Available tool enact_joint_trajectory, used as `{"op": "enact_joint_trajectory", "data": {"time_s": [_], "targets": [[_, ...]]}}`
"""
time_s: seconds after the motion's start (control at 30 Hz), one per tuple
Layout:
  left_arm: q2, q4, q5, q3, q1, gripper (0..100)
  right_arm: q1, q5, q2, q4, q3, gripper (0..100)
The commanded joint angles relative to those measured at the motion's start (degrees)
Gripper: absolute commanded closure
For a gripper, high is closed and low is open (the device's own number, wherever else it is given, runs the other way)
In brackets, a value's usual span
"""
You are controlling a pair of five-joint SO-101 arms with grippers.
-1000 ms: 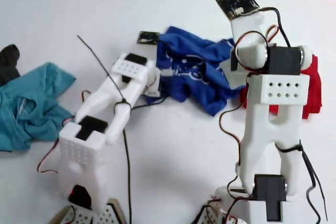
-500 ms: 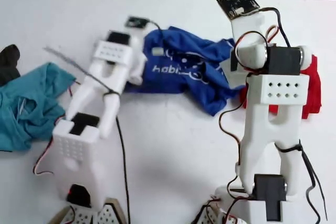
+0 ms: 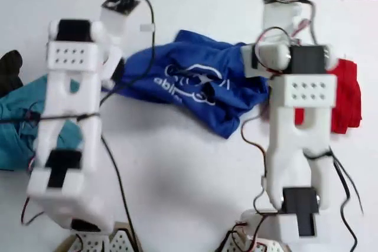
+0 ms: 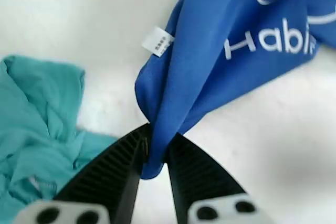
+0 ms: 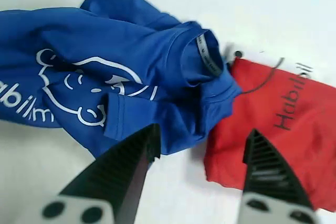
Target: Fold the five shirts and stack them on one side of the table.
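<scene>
Lying crumpled at the left edge of the high view is a teal shirt [image 3: 18,122] on the white table [image 3: 177,169]. Next to it, the left gripper [image 4: 156,142] has its fingers pinched tight on one end of the blue shirt [image 3: 201,84], which spreads across the middle. The right gripper [image 5: 205,132] hangs over it, fingers wide apart. A red shirt [image 3: 345,98] touches the blue one on the right.

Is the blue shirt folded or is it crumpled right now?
Crumpled, not folded. The blue shirt lies in uneven wrinkles on the table, with one bunched end pinched in the jaws of the left gripper.
</scene>
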Motion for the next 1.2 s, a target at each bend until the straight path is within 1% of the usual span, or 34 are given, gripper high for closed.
{"op": "enact_joint_trajectory", "data": {"time_s": [0.0, 0.13, 0.27, 0.4, 0.57, 0.73, 0.87, 1.03, 1.17], "targets": [[-14.3, 0.9, -5.2, 14.0, -3.1, 97, -2.7, -0.5, 5.7, -1.0, -4.1, 74.1], [-23.6, -0.3, -9.9, 25.7, -7.5, 97, -3.8, -0.6, 12.7, -0.7, -11.8, 74.1], [-29.5, -1.8, -12.3, 33.1, -11.1, 97, -5.8, -0.6, 17.8, -0.6, -19.7, 74.1], [-32.4, -3.7, -13.6, 39.6, -12.8, 97, -9.5, -0.6, 22.4, -0.6, -27.1, 74.1], [-32.6, -7.1, -14.8, 47.0, -15.2, 97, -14.5, -0.6, 29.8, -0.9, -36.7, 74.1], [-32.6, -9.8, -14.8, 51.4, -16.8, 97, -17.7, -0.6, 39.5, -1.6, -46.1, 73.9], [-32.7, -9.7, -14.8, 52.1, -16.8, 97, -20.2, -0.6, 48.0, -4.6, -52.2, 73.9], [-32.7, -9.7, -14.4, 52.0, -16.8, 97, -23.3, -0.6, 57.8, -11.5, -56.4, 74.0], [-32.7, -9.2, -14.3, 51.7, -16.8, 97, -23.6, -0.6, 64.3, -18.3, -57.1, 74.0]]}}
